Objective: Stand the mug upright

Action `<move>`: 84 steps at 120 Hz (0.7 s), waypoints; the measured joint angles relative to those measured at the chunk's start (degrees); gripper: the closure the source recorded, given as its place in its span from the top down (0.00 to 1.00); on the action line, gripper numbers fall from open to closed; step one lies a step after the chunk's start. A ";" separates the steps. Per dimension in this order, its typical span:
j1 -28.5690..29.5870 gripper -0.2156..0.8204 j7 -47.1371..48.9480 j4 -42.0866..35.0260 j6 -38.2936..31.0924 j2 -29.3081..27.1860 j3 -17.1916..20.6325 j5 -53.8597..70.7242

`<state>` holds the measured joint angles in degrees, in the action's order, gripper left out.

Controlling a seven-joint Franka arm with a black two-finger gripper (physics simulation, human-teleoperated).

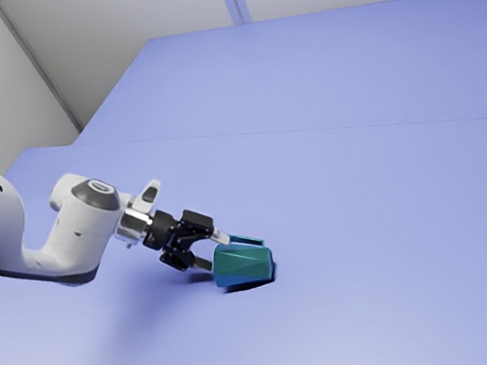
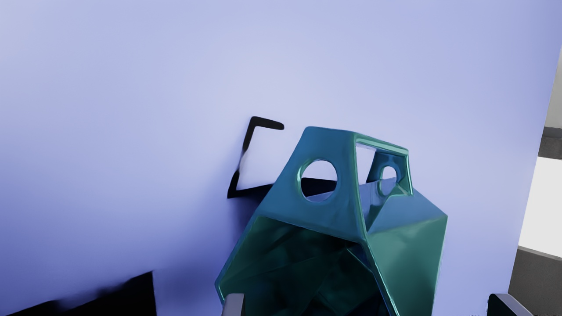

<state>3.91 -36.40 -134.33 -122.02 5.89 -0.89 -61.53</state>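
Well inside the table's (image 1: 405, 296) edges, with surface extending around it, one teal mug (image 1: 244, 269) is lying on its side by the gripper (image 1: 214, 251). Its faceted body is turning its mouth toward the gripper, its angular handle (image 2: 283, 199) showing round holes; the fingers (image 2: 233, 306) are standing apart, one at the mouth, one outside.

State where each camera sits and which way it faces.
Exterior view: at the arm's side, looking down over the table; the arm enters from the view's left, ending in the claw.
Wrist view: on the arm, by the claw, facing the mug; two fingertips show.
Shared: mug, claw, table.
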 joint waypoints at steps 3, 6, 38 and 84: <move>-0.05 0.79 -0.78 -0.06 0.25 0.17 0.00 -0.63; -0.15 0.79 -1.57 -0.10 0.53 0.37 0.02 -1.22; -0.44 0.72 -9.83 -0.08 4.39 1.18 0.18 -6.98; -1.04 0.11 -16.82 0.93 6.35 0.29 1.20 -7.97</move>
<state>2.87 -53.21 -133.40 -115.67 6.18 0.31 -69.50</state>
